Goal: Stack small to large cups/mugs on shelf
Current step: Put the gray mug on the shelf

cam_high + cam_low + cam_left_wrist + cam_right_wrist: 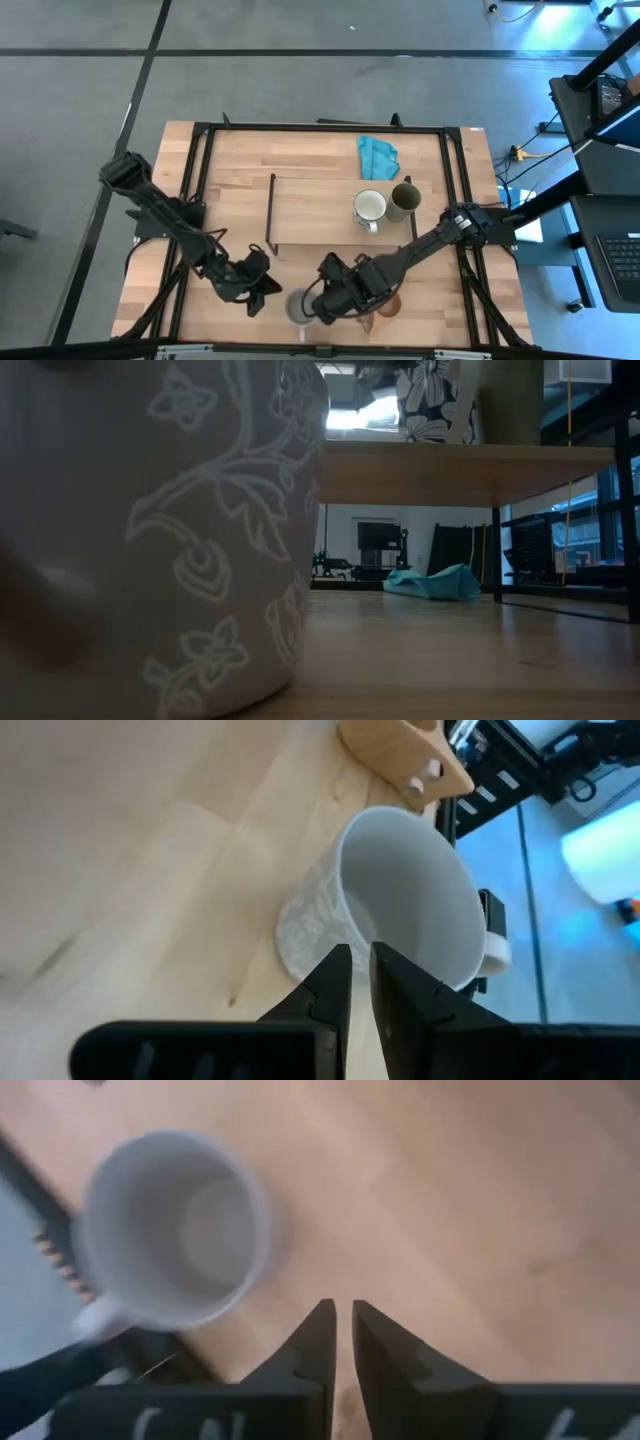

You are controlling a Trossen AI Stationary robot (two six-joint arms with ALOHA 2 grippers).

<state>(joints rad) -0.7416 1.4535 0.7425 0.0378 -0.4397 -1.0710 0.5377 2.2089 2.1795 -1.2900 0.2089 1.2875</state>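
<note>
Fingers of both the left gripper [360, 982] and right gripper [342, 1340] hover nearly together, empty, flanking the grey mug [299, 307] on the desk [240, 160], apparently lining up to lift it toward the shelf [310, 215].

A crumpled teal cloth [377, 157] lies on the wooden tabletop [240, 160], near its far edge.

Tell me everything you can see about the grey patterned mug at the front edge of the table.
The grey ceramic-looking mug with a pale floral pattern stands upright on the light wooden tabletop, near its front edge. It looks empty, with a plain pale inside and a small handle on one side. A brown wooden cup sits close beside it. The left gripper and right gripper hover near it, fingers nearly together; neither holds it.
</note>
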